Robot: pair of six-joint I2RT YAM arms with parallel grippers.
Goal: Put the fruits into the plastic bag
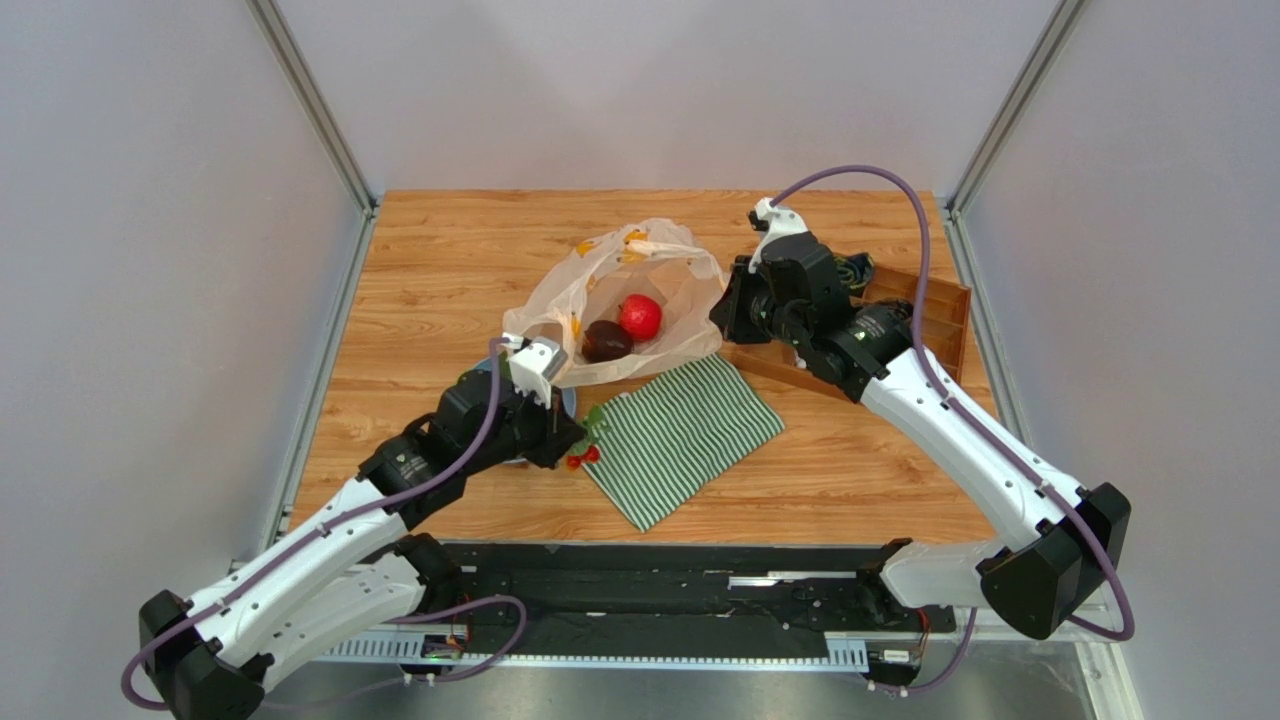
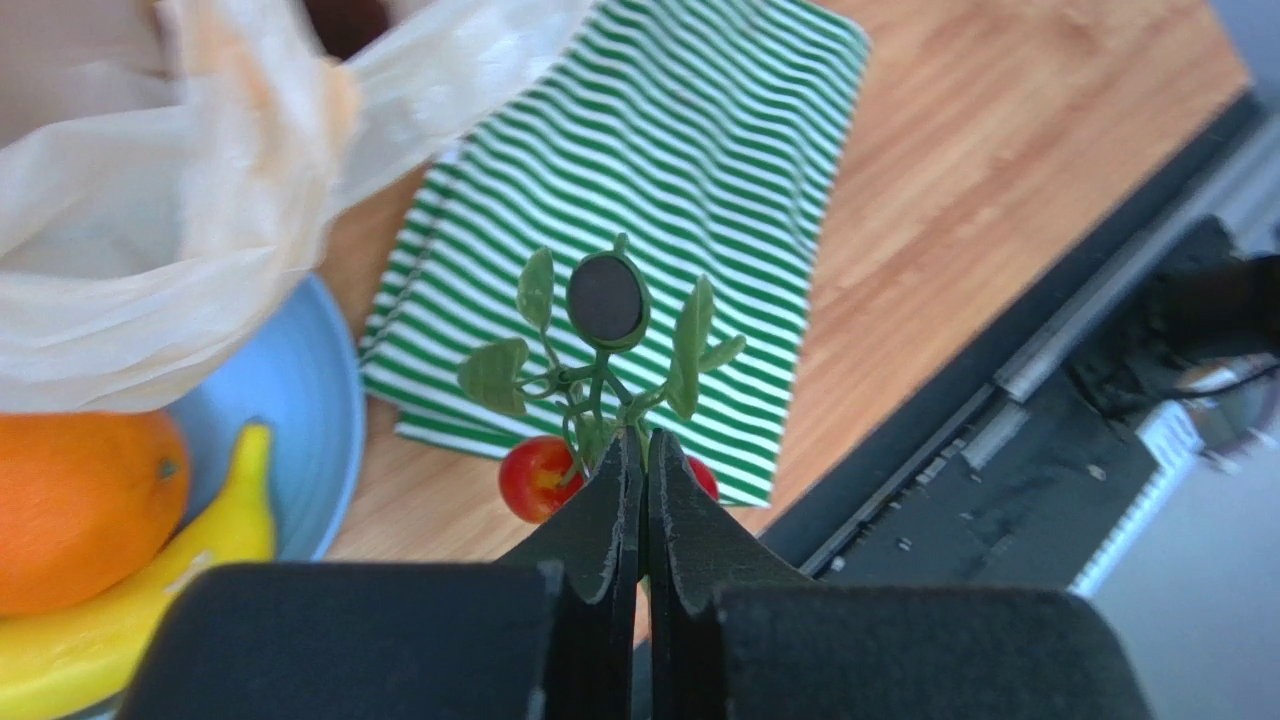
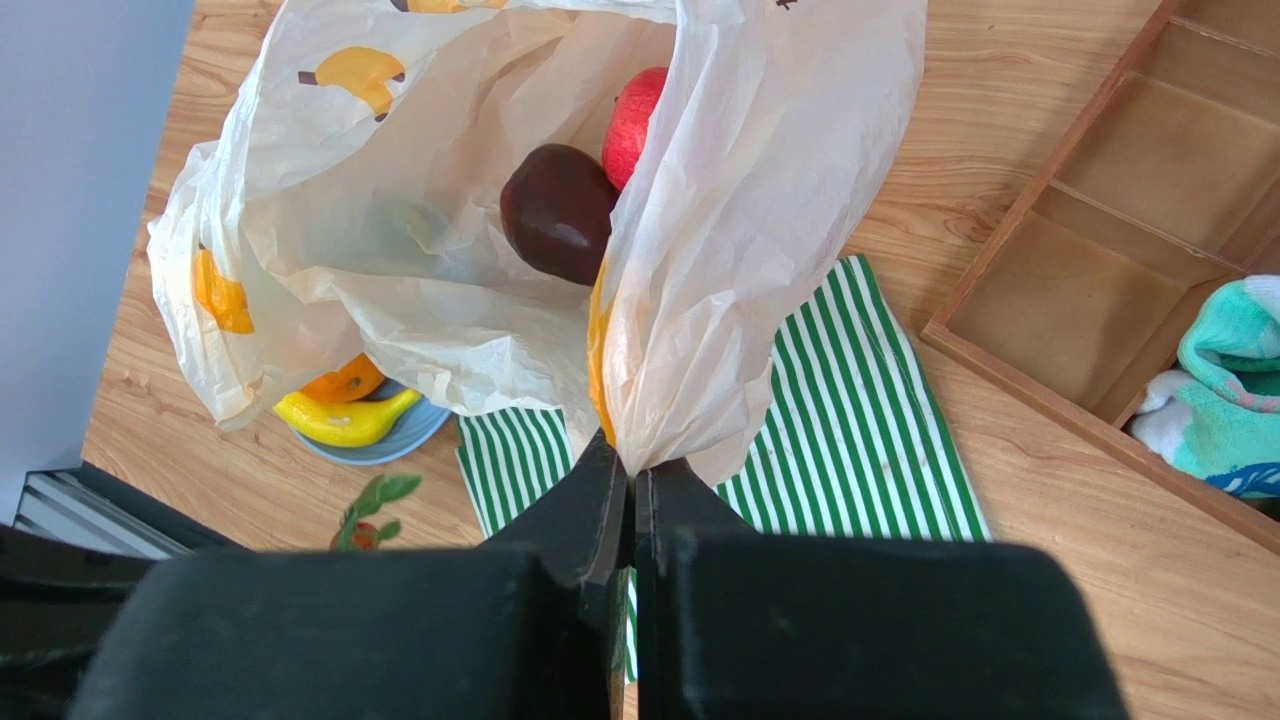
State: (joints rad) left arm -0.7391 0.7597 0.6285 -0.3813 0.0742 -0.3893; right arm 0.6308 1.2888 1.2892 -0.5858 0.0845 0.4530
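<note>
The plastic bag (image 1: pixel 631 278) lies open in the middle of the table, and my right gripper (image 3: pixel 631 465) is shut on its rim, holding the mouth up. Inside the plastic bag (image 3: pixel 451 225) lie a red apple (image 3: pixel 639 120) and a dark purple-brown fruit (image 3: pixel 559 210). My left gripper (image 2: pixel 646 450) is shut on the green stem of the red berries (image 2: pixel 534 477), near the left corner of the cloth. An orange (image 2: pixel 83 510) and a banana (image 2: pixel 166 600) rest on a blue plate (image 2: pixel 308 420), partly under the bag.
A green-striped cloth (image 1: pixel 684 435) lies in front of the bag. A wooden compartment tray (image 3: pixel 1112 240) stands at the right, with a rolled teal sock (image 3: pixel 1240 375) in one section. The black rail of the arm bases (image 2: pixel 992 435) runs along the near edge.
</note>
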